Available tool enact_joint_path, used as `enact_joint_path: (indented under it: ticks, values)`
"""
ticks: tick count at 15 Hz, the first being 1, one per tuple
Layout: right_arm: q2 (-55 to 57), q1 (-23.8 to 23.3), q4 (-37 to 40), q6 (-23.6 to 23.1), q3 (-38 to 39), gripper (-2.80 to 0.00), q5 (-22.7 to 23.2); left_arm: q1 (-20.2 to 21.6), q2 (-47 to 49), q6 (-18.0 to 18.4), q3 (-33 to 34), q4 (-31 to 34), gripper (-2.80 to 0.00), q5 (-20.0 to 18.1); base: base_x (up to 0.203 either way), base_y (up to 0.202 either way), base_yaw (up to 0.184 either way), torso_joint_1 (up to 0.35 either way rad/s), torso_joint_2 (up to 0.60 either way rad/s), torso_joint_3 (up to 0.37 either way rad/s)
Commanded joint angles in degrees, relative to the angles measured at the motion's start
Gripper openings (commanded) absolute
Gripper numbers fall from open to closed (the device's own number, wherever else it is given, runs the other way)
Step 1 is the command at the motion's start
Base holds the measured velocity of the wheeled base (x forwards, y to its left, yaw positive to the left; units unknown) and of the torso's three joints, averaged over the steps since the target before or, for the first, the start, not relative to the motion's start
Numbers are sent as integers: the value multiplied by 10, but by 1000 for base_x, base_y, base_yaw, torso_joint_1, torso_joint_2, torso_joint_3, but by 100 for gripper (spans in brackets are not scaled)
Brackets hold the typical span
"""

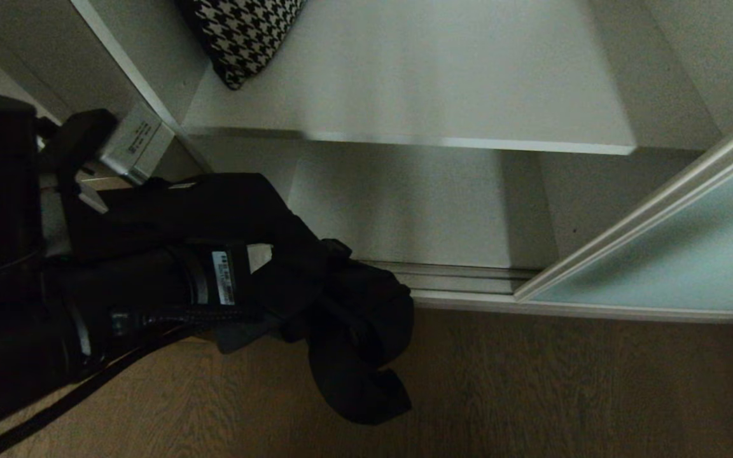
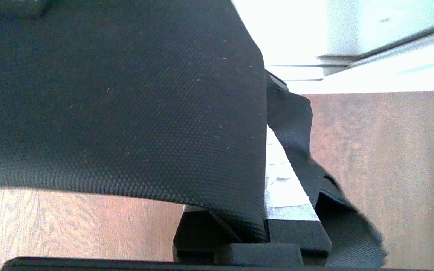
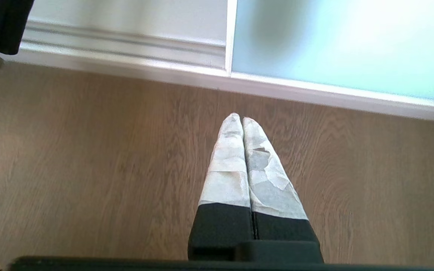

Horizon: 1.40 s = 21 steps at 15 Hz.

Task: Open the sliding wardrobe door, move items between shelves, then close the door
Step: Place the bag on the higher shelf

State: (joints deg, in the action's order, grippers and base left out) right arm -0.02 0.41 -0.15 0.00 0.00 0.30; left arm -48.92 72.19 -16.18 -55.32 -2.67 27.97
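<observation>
The flat white-grey shelf (image 1: 404, 95) held a black-and-white checked cushion (image 1: 239, 35), while the left gripper (image 2: 266, 226) pinched the floppy black fabric bag (image 1: 354, 331) above the brown wooden floor (image 1: 564, 381), strap dangling.

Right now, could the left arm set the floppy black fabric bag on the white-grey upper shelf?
Probably yes: the left end effector is shut on the bag, the frosted glass door is slid aside, and the shelf is bare beside the houndstooth cushion.
</observation>
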Motion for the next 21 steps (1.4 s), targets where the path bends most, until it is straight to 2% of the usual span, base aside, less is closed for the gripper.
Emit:
enact_joint_path:
  ticks: [1, 6, 9, 14, 21]
  values:
    - [-1, 0, 0, 0, 0, -280, 0, -11, -23, 3, 3, 0, -280, 2, 0, 0, 0, 1, -4, 207]
    - [-1, 0, 0, 0, 0, -280, 0, -12, -75, 12, 2, 58, -280, -1, 0, 0, 0, 1, 2, 201]
    - [-1, 0, 0, 0, 0, -280, 0, -11, -88, 20, -9, 62, -280, -3, 0, 0, 0, 2, 1, 201]
    - [-1, 0, 0, 0, 0, -280, 0, -11, -67, 67, -70, 62, -280, -4, 0, 0, 0, 1, -1, 171]
    - [-1, 0, 0, 0, 0, -280, 0, -11, -6, 102, -167, 65, -280, -2, 0, 0, 0, 0, 1, 30]
